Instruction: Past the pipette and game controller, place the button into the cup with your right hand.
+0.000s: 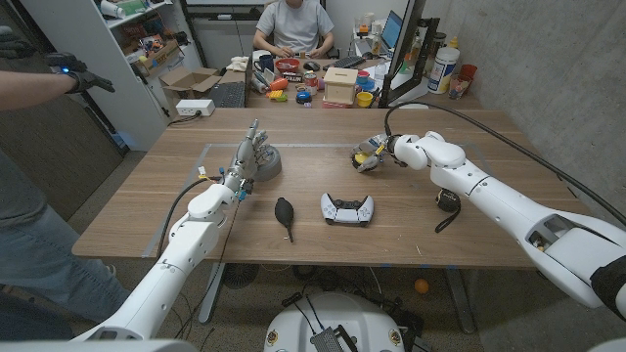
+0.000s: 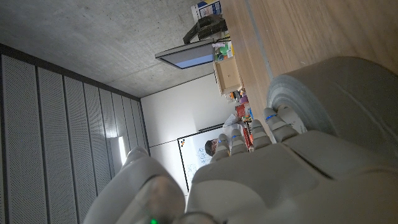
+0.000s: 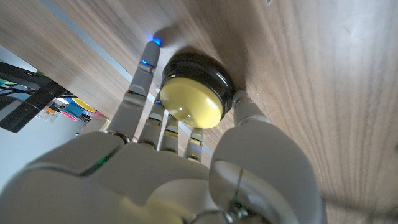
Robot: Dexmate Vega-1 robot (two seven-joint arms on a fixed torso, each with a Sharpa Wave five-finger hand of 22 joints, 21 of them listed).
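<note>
Right hand [image 1: 375, 154] right of centre in the head view, fingers curled around the yellow-topped button [image 3: 194, 94], apparently gripping it against the table. Grey cup [image 1: 266, 162] well to picture left, beside the open, empty left hand [image 1: 245, 159]. Pipette [image 1: 285, 212] and game controller [image 1: 347, 207] lower, centre frame.

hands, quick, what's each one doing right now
Left hand: holds nothing, fingers up against the grey cup.
Right hand: fingers around the yellow button on the table; firm grip cannot be told.
</note>
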